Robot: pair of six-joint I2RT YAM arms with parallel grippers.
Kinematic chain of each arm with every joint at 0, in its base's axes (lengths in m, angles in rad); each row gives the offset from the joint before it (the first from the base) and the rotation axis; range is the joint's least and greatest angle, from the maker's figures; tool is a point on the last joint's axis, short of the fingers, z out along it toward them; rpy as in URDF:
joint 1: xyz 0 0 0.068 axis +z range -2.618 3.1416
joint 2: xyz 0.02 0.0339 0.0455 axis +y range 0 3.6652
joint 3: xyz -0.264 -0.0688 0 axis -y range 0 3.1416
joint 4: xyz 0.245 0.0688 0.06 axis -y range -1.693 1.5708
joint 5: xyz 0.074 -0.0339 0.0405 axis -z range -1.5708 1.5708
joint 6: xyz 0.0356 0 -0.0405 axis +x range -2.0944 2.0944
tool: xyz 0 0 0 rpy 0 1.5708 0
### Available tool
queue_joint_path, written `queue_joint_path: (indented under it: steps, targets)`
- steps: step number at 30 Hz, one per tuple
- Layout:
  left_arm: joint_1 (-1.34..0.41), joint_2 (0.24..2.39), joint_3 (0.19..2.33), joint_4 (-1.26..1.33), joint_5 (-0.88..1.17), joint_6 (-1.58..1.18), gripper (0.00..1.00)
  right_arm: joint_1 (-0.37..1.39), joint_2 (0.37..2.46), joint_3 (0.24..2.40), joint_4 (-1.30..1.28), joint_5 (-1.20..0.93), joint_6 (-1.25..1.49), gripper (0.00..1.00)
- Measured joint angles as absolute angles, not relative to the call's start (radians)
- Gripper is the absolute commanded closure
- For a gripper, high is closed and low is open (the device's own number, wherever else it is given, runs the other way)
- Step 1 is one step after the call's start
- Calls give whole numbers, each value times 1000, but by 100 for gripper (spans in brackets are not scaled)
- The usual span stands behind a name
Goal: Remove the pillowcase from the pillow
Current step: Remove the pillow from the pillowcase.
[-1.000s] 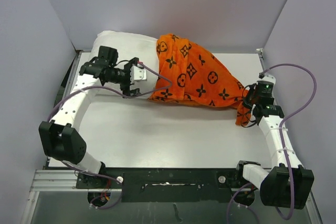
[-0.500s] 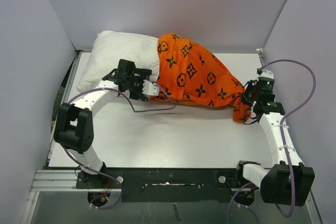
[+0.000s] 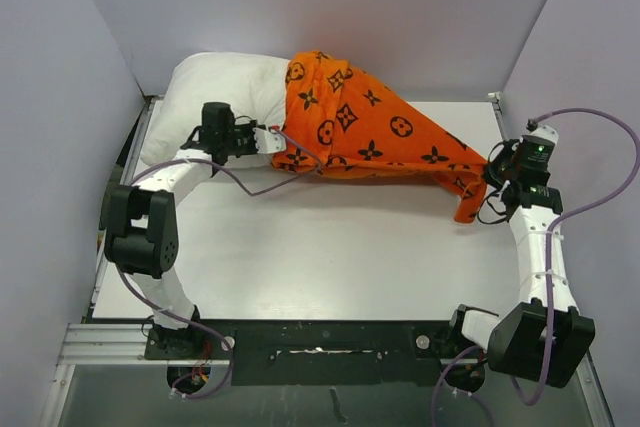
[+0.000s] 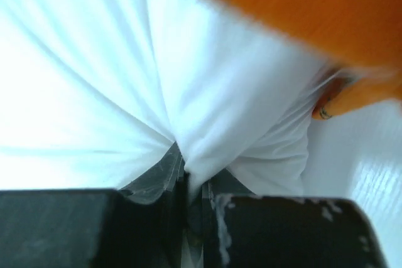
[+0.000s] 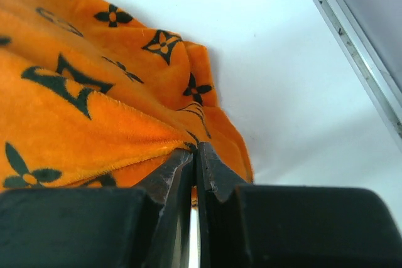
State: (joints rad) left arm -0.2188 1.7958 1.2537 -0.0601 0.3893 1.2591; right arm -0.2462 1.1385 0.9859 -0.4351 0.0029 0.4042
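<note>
Orange plush, the pillowcase (image 3: 370, 137) lies stretched across the far half of the table (image 3: 330, 247), its open mouth bunched over the right half of the white pillow (image 3: 215, 92), whose bare left end sits in the far left corner. We judge the stripping step to be in hand and roughly half done.

The left gripper (image 4: 188, 174) is clenched on a pinch of white pillow fabric just beside the case's mouth. The right gripper (image 5: 196, 155) is clamped on the case's tapered closed end near the table's right edge.

Next, we think, the right side must draw the case rightward while the left anchors the pillow, without letting the thin pinch slip.

The left arm is folded at the elbow by the left edge, its forearm reaching far and inward. The right arm stretches up the right edge, wrist turned inward.
</note>
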Motion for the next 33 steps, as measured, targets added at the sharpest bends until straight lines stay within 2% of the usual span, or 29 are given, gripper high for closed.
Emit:
queue_joint_path:
  steps: [7,20,33]
  targets:
    - [-70,1786,1349,-147,573,1100,100,-276,1140,1053,-465,-69,490,100]
    - [156,1857,1486,-183,685,1021,100,-299,1175,1201,-528,-115,564,100]
    - [210,1876,1482,-207,741,933,100,-325,1313,1507,-650,4,577,100]
